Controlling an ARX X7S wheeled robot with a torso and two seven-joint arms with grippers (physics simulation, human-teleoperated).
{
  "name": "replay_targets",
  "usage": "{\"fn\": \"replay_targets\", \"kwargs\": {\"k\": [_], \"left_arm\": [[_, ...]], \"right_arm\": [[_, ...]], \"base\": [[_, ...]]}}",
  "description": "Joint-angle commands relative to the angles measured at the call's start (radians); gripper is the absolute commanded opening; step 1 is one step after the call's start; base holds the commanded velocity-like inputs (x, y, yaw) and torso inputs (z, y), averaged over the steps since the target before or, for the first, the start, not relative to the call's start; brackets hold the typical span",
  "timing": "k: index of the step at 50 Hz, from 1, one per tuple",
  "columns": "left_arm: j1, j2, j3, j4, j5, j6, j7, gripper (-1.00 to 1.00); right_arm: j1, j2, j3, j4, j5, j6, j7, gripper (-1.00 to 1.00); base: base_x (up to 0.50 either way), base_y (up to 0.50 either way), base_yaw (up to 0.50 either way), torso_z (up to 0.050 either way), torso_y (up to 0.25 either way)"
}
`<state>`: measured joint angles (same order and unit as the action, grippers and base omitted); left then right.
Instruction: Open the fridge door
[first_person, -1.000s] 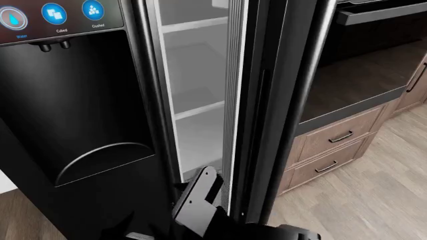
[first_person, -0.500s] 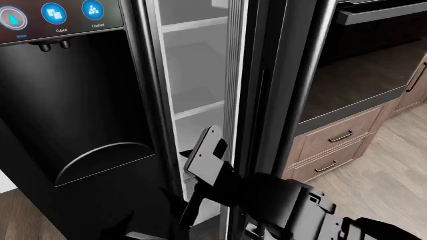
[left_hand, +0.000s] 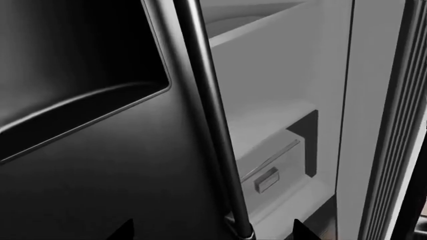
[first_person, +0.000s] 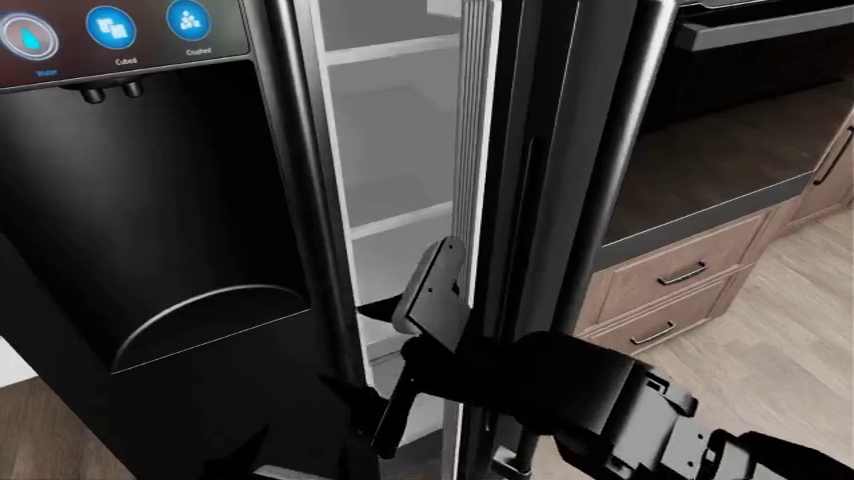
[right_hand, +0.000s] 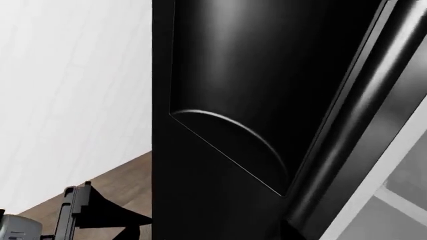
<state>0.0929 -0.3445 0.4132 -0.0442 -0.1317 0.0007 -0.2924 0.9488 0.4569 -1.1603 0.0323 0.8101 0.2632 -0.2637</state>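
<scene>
While the fridge door (first_person: 554, 200) stands ajar, just right of the dispenser door (first_person: 147, 250), the right gripper (first_person: 424, 300) reaches into the gap beside its white inner edge, fingers spread and holding nothing. The left gripper is open.

The right arm (first_person: 587, 400) is stretched up from the near right, its right gripper (first_person: 424, 300) raised with fingers splayed apart. The left gripper (first_person: 287, 450) is barely seen, low and near.
</scene>
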Motion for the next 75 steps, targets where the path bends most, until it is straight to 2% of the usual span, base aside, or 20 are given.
{"fn": "replay_targets", "kwargs": {"k": [1,38,75], "left_arm": [[0.001,-0.001,0.006,-0.002,0.002,0.002,-0.003,1.00],[0.001,-0.007,0.016,0.005,-0.005,-0.003,-0.007,1.00],[0.004,-0.014,0.028,0.020,-0.009,-0.012,-0.014,1.00]], "right_arm": [[-0.003,0.108,0.058,0.038,-0.058,0.022,0.040,1.00],[-0.093,0.289,0.087,-0.184,0.015,0.116,0.226,1.00],[-0.137,0.460,0.081,-0.251,0.028,0.136,0.210,1.00]], "base": [[0.00,0.00,0.00,0.000,0.000],[0.00,0.00,0.00,0.000,0.000],[0.00,0.00,0.00,0.000,0.000]]}}
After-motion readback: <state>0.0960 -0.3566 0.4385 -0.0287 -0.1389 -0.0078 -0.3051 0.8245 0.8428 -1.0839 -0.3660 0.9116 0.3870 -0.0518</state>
